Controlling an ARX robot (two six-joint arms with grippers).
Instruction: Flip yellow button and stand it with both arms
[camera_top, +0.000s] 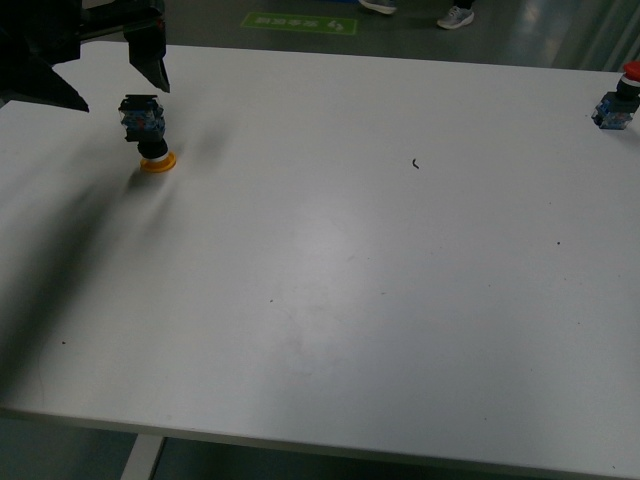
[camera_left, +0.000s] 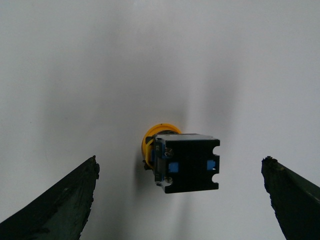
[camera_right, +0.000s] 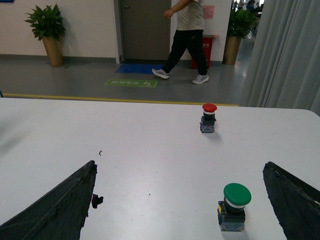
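The jaws of both arms stood wide apart and held nothing. The left gripper (camera_top: 124, 98) hung in the upper left of the front frame, its fingers (camera_left: 60, 205) spread to either side of the yellow button (camera_top: 148, 135) and clear of it. The right gripper (camera_right: 179, 165) faced the green button. The yellow button rested cap-down on the table, block uppermost, perhaps slightly tilted; blur made that uncertain. A red button (camera_top: 614, 100) stood at the upper right edge. A green button (camera_right: 234, 207) stood upright nearer the right gripper.

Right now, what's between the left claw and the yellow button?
Nothing but bare table, per the left wrist view: the left claw is open, fingers either side of the yellow button, not touching.
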